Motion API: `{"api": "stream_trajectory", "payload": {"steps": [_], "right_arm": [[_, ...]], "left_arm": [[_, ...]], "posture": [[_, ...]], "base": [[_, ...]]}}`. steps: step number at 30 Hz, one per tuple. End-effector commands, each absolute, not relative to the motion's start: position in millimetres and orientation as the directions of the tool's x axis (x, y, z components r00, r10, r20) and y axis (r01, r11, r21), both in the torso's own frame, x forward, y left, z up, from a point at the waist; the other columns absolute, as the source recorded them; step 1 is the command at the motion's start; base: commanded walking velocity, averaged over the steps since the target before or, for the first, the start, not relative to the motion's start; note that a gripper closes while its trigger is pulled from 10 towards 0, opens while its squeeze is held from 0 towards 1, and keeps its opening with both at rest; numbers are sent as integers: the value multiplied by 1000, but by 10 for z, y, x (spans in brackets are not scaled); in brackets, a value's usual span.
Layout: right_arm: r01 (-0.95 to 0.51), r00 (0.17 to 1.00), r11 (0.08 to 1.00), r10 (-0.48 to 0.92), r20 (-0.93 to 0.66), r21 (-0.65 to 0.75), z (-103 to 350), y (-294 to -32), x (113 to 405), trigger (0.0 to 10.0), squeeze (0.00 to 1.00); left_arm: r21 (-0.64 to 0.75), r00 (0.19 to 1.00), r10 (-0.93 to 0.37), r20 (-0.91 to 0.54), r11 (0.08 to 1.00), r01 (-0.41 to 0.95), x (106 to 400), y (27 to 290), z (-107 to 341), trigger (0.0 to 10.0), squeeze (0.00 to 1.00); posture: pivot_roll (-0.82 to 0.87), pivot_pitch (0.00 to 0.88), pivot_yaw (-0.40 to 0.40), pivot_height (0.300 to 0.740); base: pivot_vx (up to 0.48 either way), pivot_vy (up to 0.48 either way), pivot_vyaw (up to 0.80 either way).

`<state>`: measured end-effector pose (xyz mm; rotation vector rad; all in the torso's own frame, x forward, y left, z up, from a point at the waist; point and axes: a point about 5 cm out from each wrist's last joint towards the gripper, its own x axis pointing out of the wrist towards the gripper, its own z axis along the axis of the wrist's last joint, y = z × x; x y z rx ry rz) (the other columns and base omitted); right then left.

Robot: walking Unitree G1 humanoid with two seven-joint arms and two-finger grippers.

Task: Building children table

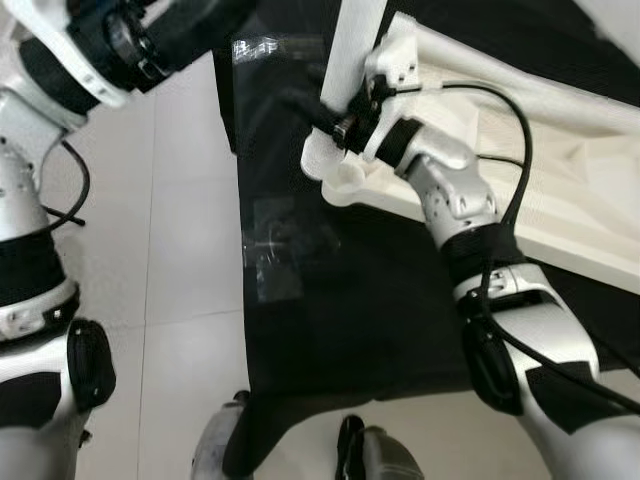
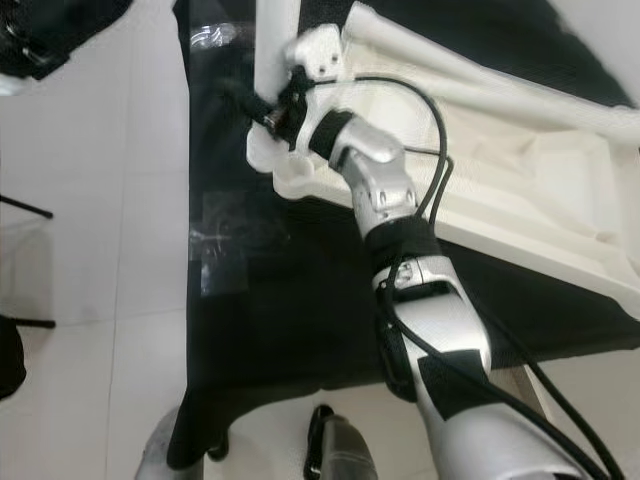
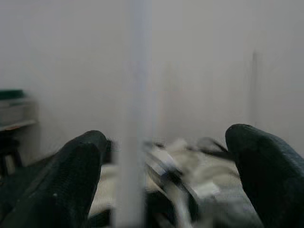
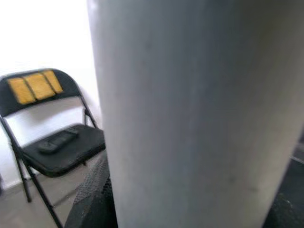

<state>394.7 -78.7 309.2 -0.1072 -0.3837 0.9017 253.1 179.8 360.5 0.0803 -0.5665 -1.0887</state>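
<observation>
The right gripper (image 1: pixel 340 118) is clamped on the upright white table leg (image 1: pixel 352 50) over the corner socket (image 1: pixel 342 182) of the upturned tabletop (image 1: pixel 560 200), at one o'clock on the black cloth (image 1: pixel 330 300). The left gripper (image 3: pixel 166 171) has its fingers apart beside the leg. Keep the leg plumb while seating it. No containers here

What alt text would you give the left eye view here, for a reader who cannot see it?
The right gripper grips an upright white table leg at the corner of an upturned white tabletop lying on a black cloth over a pale tiled floor. The left arm is raised at the upper left.
</observation>
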Motion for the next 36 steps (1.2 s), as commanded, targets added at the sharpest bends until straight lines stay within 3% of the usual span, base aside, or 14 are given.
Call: {"api": "stream_trajectory", "payload": {"steps": [1, 5, 6, 7, 8, 9, 10, 11, 14, 19, 21, 24, 29, 36], "right_arm": [[-690, 592, 668, 743, 314, -279, 3245, -955, 3982, 0, 0], [-689, 591, 669, 741, 319, -277, 3282, -982, 3986, 0, 0], [-724, 545, 636, 765, 343, -268, 3339, -972, 3962, 0, 0], [-789, 442, 549, 819, 365, -276, 3393, -922, 3900, 8980, 0], [-789, 442, 549, 819, 365, -276, 3393, -922, 3900, 8980, 0], [-832, 354, 475, 853, 383, -288, 3431, -885, 3846, 10000, 0], [-866, 278, 406, 876, 395, -292, 3454, -848, 3803, 10000, 0], [-866, 278, 406, 876, 395, -292, 3454, -848, 3803, 10000, 0], [-921, 133, 263, 905, 404, -287, 3446, -791, 3739, 10000, 0], [-930, 112, 241, 906, 409, -278, 3442, -792, 3736, 10000, 0], [-934, 103, 231, 906, 412, -273, 3442, -823, 3756, 10000, 0], [-931, 89, 222, 908, 409, -291, 3476, -869, 3763, 10000, 0], [-924, 48, 194, 914, 403, -329, 3575, -949, 3742, 10000, 0], [-916, -82, 48, 950, 302, -399, 3625, -997, 3666, 10000, 0]], "left_arm": [[247, 396, -871, 290, 468, 848, 2408, 1667, 3166, 10000, 1000], [221, 417, -875, 244, 469, 855, 2335, 1606, 2972, 10000, 1000], [185, 448, -875, 183, 479, 858, 2243, 1491, 2698, 10000, 0], [160, 445, -889, 110, 458, 875, 2103, 1331, 2438, 10000, 0], [160, 445, -889, 110, 458, 875, 2103, 1331, 2438, 10000, 0], [136, 436, -897, 69, 442, 887, 1975, 1215, 2271, 10000, 0], [127, 435, -900, 40, 436, 891, 1848, 1131, 2162, 10000, 0], [127, 435, -900, 40, 436, 891, 1848, 1131, 2162, 10000, 0], [187, 529, -849, -18, 517, 836, 1692, 1112, 1982, 10000, 0], [220, 572, -820, -28, 553, 804, 1672, 1148, 1952, 10000, 0], [294, 685, -727, -49, 645, 706, 1624, 1278, 1961, 10000, 0], [341, 762, -647, -23, 711, 614, 1598, 1344, 2030, 10000, 0], [380, 789, -615, 6, 731, 567, 1530, 1327, 2087, 10000, 0], [396, 750, -658, 71, 709, 584, 1488, 1216, 2177, 10000, 0]], "posture": [[180, 334, -88, 740], [182, 360, -93, 740], [183, 391, -96, 740], [187, 412, -98, 740], [187, 412, -98, 740], [187, 416, -98, 740], [189, 435, -99, 740], [189, 435, -99, 740], [195, 477, -100, 740], [200, 492, -100, 740], [221, 534, -88, 740], [229, 547, -82, 740], [241, 570, -78, 740], [244, 587, -76, 740]], "base": [[0, 0, 0], [0, 0, 0], [0, 0, 0], [0, 0, 0], [0, 0, 0], [0, 0, 0], [0, 0, 0], [0, 0, 0], [0, 0, 0], [0, 0, 0], [0, 0, 0], [0, 0, 0], [0, 0, 0], [0, 0, 0]]}}
